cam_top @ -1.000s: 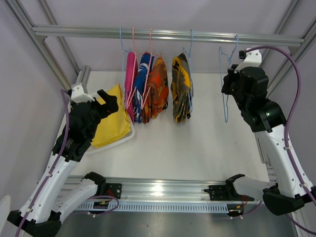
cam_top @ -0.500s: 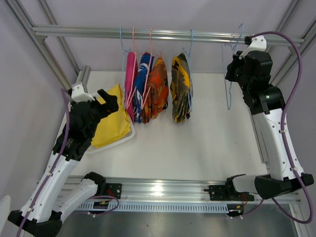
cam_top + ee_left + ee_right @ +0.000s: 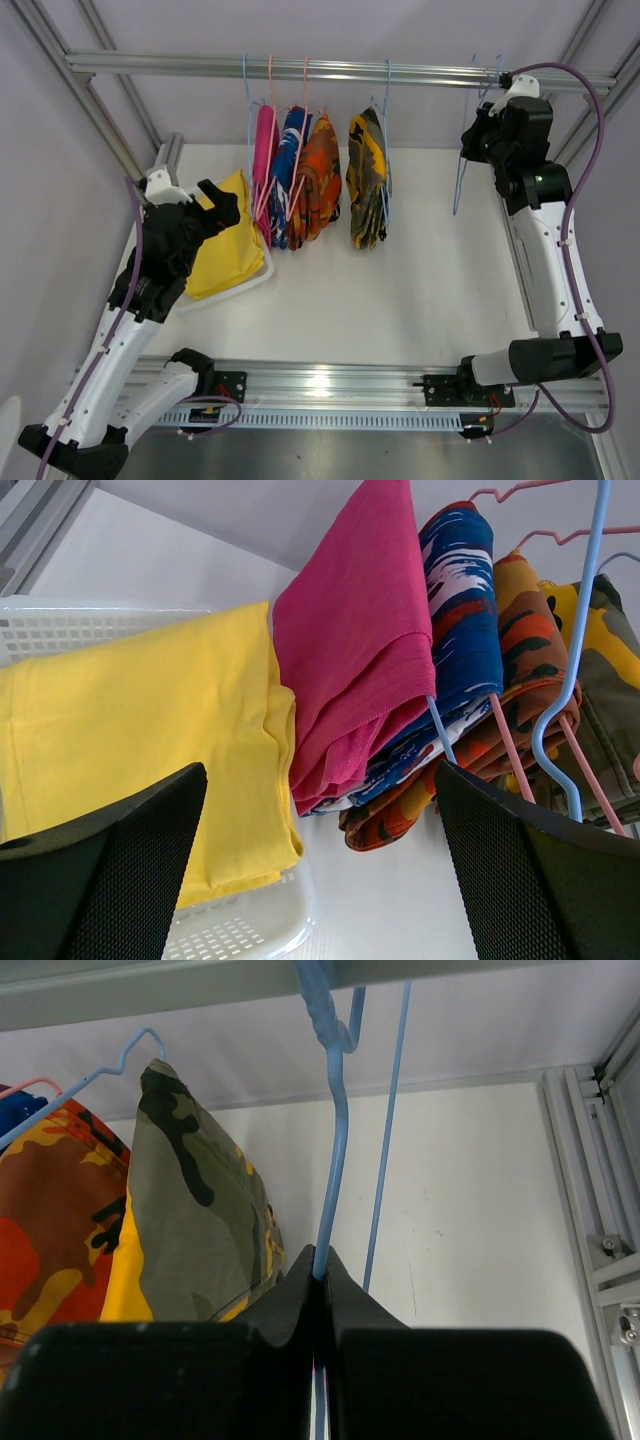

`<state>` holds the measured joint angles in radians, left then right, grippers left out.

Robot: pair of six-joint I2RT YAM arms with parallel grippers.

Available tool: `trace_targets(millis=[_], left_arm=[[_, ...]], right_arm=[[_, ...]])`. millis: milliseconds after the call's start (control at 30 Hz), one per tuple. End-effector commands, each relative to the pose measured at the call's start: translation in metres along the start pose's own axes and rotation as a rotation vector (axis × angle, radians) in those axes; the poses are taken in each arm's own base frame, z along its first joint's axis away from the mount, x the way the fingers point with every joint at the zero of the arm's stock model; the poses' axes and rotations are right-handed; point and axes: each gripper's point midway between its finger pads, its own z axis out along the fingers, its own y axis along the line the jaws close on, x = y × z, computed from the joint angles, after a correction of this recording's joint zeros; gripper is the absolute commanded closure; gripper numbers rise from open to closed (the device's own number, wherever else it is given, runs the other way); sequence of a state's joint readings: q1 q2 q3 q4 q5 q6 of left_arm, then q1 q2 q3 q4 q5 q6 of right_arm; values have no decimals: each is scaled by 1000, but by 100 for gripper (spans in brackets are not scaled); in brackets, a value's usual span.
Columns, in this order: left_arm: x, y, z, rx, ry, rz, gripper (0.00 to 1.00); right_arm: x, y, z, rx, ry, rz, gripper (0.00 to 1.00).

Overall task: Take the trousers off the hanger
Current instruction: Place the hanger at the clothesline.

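Note:
Pink [image 3: 264, 150], blue-and-white [image 3: 291, 160], orange camouflage [image 3: 318, 175] and yellow-and-dark camouflage trousers [image 3: 365, 180] hang on hangers from the rail [image 3: 330, 70]. The plain yellow pair [image 3: 228, 240] lies in a white basket [image 3: 262, 275]. My right gripper [image 3: 478, 128] is shut on a bare blue hanger [image 3: 462, 170] whose hook is up at the rail; the wrist view shows its wire [image 3: 335, 1160] pinched between the fingers. My left gripper [image 3: 215, 208] is open and empty above the yellow pair [image 3: 130, 730], left of the pink pair [image 3: 350, 650].
Aluminium frame posts [image 3: 580, 120] stand close on the right, behind my right arm. Another post [image 3: 80, 90] runs along the left. The white table [image 3: 400, 290] spreads below the hanging clothes.
My right gripper has lifted the bare blue hanger up and to the right, bringing its hook to the rail. The left arm has not moved.

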<state>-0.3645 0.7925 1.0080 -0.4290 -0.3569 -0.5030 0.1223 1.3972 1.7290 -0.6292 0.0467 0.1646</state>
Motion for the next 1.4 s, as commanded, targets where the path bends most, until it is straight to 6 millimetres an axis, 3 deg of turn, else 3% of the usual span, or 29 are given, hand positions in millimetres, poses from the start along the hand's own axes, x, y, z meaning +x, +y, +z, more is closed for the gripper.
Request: trace_targets(millis=[0, 267, 700, 867, 933, 1000, 1100, 1167, 1200, 1233, 1367], left_arm=[[-3, -4, 3, 22, -9, 6, 0], [-4, -5, 2, 26, -9, 9, 0], [-1, -6, 3, 38, 1, 10, 1], [-3, -7, 2, 41, -2, 10, 1], [-3, -7, 2, 43, -2, 9, 1], [-4, -8, 2, 44, -4, 7, 1], [-3, -8, 1, 47, -2, 7, 1], [-2, -7, 2, 46, -1, 9, 1], [-2, -8, 1, 49, 1, 8, 1], [-2, -8, 2, 49, 3, 10, 1], [-3, -10, 1, 60, 2, 6, 1]], right_arm=[[-18, 1, 7, -28, -66, 21, 100], [-16, 6, 9, -73, -41, 32, 100], [-17, 10, -12, -93, -31, 29, 98], [-17, 11, -14, -99, -22, 30, 90], [-17, 13, -16, -103, -19, 30, 80], [-17, 12, -17, -101, -18, 31, 80], [-17, 13, -21, -104, -19, 31, 69], [-19, 15, -24, -111, -22, 32, 68], [-19, 15, -26, -111, -22, 34, 67], [-21, 15, -31, -113, -31, 33, 58], [-29, 14, -50, -109, -54, 24, 52]])
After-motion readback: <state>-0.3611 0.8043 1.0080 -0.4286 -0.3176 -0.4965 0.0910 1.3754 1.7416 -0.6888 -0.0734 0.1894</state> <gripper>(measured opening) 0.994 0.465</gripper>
